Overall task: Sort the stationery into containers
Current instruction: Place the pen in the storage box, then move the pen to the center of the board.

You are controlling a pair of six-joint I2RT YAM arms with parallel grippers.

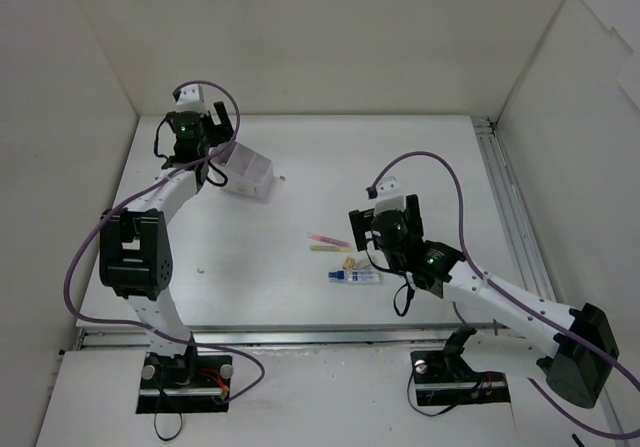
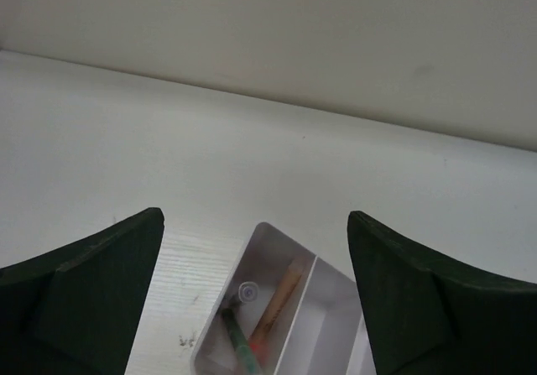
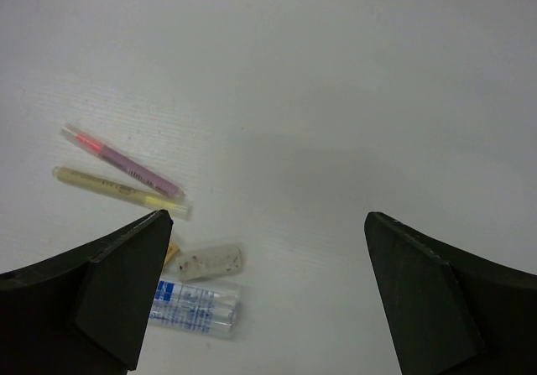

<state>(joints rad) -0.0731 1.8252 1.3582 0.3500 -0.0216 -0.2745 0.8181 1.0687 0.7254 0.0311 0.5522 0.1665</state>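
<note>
My left gripper (image 2: 256,220) hangs just above the white box (image 2: 336,308), jaws wide apart and empty. One compartment of the box holds a green pen (image 2: 239,341) and an orange pencil (image 2: 281,295). My right gripper (image 3: 268,217), also spread and empty, hovers well apart from the box. Near it, a pink pen (image 3: 126,164), yellow pen (image 3: 117,189), tan eraser (image 3: 210,262) and blue-and-white tube (image 3: 195,308) lie clustered.

On the white worktop (image 3: 336,81) lie a slim pink pen (image 3: 126,164) and a pale yellow pen (image 3: 117,192), side by side. Below them sit a speckled tan eraser (image 3: 210,262) and a clear blue-printed tube (image 3: 195,308). The dark hand (image 3: 268,304) hangs spread wide, holding nothing.
</note>
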